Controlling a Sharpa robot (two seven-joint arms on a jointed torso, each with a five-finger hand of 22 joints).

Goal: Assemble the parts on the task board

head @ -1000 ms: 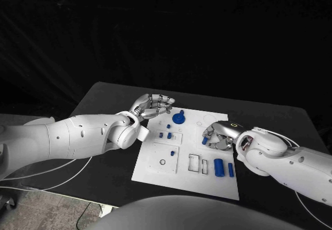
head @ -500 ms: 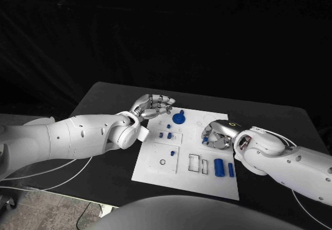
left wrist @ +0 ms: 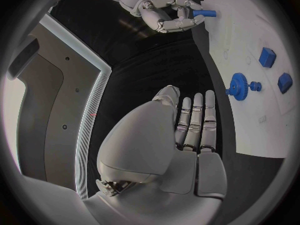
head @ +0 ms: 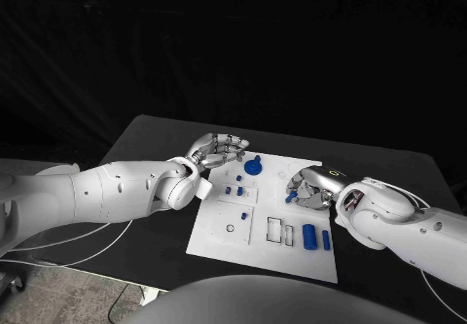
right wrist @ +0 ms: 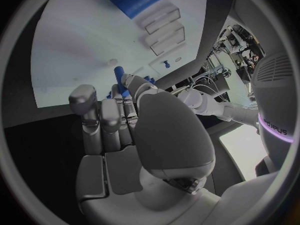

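Table (head: 146, 142), black, under dark backdrop | task board (head: 262, 253) white, centre | right hand (head: 310, 187) pinches blue peg (head: 291, 197) at fingertips over board | left hand (head: 218, 149) empty, fingers together, beside blue gear (head: 253, 166)

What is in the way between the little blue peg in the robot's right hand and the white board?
Nothing visible. The right hand holds the blue peg above a bare patch of the task board; the left hand sits apart at the board's far corner.
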